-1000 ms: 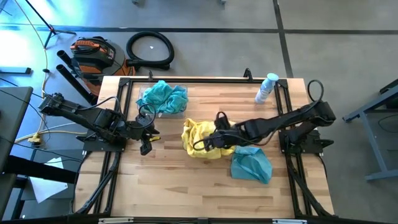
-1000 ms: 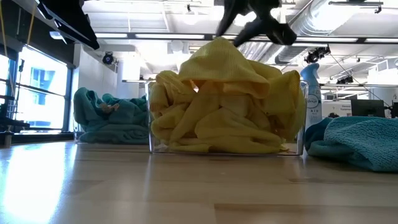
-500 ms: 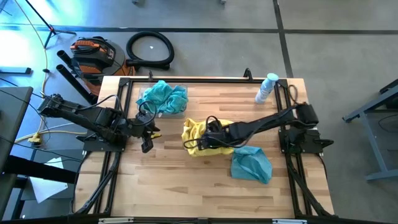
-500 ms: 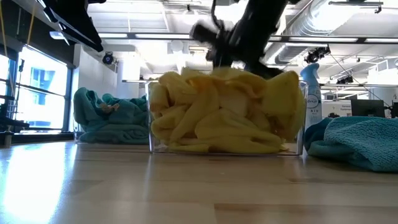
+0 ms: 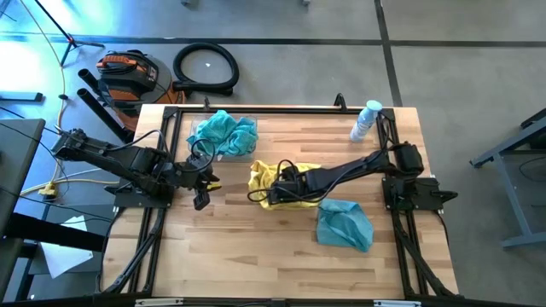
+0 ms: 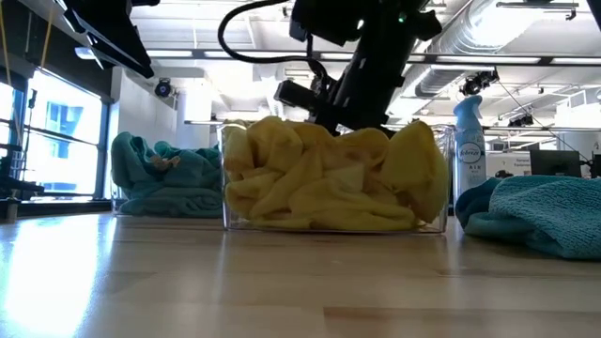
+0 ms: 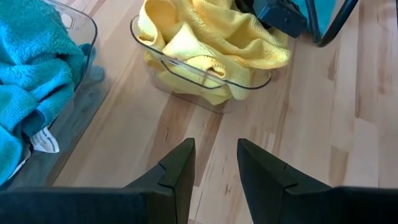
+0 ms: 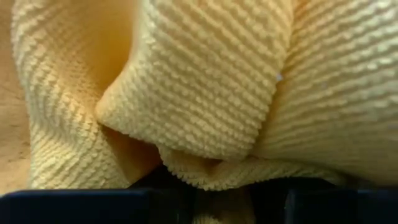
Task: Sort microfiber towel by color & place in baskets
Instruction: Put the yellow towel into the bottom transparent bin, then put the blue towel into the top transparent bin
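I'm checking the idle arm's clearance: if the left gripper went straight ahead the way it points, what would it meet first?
Probably the clear basket of yellow towels. The left gripper, fingers apart and empty, points across bare table straight at its near wall; it may pass just above, since its height is unclear.

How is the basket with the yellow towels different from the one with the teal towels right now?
The yellow basket sits mid-table with the right gripper pressed into its heap; the teal basket stands toward the far left edge, no gripper at it. Yellow towels mound above their rim; teal towels lie lower. Both baskets are clear plastic.
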### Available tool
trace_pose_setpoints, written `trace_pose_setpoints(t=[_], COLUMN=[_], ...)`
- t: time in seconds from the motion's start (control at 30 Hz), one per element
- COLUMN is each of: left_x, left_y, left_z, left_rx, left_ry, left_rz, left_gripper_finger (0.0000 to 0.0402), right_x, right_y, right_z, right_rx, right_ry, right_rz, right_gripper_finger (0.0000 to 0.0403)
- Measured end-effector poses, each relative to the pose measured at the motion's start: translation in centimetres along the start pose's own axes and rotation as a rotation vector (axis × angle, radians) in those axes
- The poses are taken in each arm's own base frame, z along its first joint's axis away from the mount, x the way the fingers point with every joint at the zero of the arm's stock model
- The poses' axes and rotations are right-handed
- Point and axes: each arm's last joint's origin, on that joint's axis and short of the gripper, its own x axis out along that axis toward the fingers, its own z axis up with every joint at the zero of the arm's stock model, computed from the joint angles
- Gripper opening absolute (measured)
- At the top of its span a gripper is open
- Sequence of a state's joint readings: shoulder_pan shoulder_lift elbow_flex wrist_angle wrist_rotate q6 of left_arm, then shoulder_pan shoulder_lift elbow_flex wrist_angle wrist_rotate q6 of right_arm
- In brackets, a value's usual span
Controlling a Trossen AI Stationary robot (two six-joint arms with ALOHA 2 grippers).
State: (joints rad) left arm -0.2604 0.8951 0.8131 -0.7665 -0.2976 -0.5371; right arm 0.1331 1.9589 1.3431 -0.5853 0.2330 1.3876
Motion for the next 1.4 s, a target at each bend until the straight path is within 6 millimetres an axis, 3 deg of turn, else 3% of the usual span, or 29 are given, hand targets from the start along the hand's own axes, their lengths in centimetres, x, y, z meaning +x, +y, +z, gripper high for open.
trace_pose_setpoints(t=[0.47, 0.77, 0.9, 1.03, 1.23, 1.4], left_x=[0.0, 0.0, 0.0, 0.0, 0.0, 0.0], left_y=[0.0, 0.0, 0.0, 0.0, 0.0, -0.2], left_z=[0.0, 0.0, 0.0, 0.1, 0.1, 0.3], left_rx=[-0.005, -0.015, -0.040, -0.072, -0.145, -0.211], left_ry=[-0.001, -0.001, -0.002, -0.009, -0.011, -0.028], left_rz=[0.000, -0.001, -0.001, -0.002, -0.001, -0.015], left_gripper_finger=[0.0110, 0.0110, 0.0110, 0.0110, 0.0110, 0.0110], right_x=[-6.7, -12.2, -15.0, -16.8, -17.5, -16.5], right_y=[0.2, -1.3, -2.1, -3.9, -6.2, -6.8], right_z=[1.0, 0.6, -0.7, -3.1, -6.9, -9.9], right_rx=[0.011, 0.001, -0.021, -0.040, -0.072, -0.137], right_ry=[-0.038, -0.131, -0.085, 0.011, 0.145, 0.164], right_rz=[0.142, 0.165, 0.198, 0.113, -0.107, -0.211], right_gripper_finger=[0.0118, 0.0118, 0.0118, 0.0118, 0.0118, 0.0117])
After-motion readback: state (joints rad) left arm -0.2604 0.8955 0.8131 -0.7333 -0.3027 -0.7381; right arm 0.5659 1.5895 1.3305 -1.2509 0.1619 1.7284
